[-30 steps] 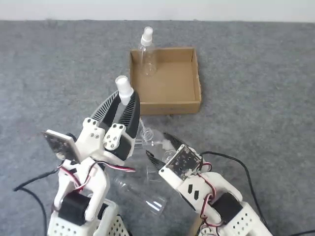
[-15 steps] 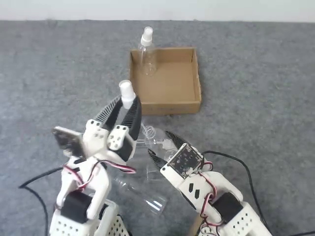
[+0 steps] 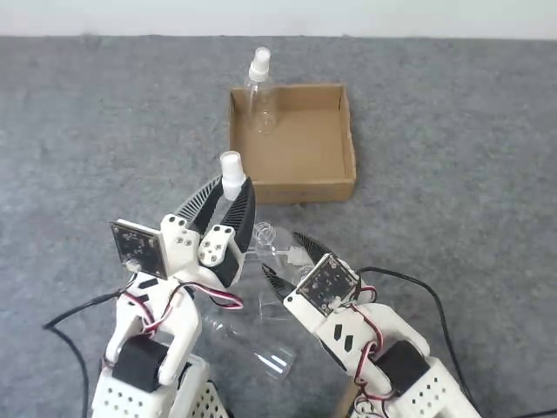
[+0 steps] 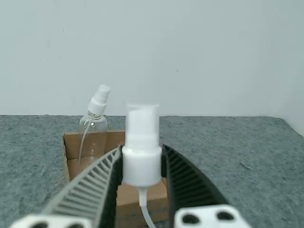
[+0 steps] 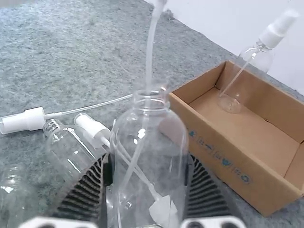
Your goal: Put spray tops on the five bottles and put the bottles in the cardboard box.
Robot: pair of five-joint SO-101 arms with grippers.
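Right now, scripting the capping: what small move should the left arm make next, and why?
Probably lower the left end effector straight down: its spray top hangs above the bottle in the right end effector, tube inside the neck, cap not seated.

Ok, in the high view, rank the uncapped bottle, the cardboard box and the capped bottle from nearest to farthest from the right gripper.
1. The uncapped bottle, upright between the fingers of the right gripper.
2. The cardboard box, beyond the gripper, with its near wall facing it.
3. The capped bottle, standing in the box's far corner.
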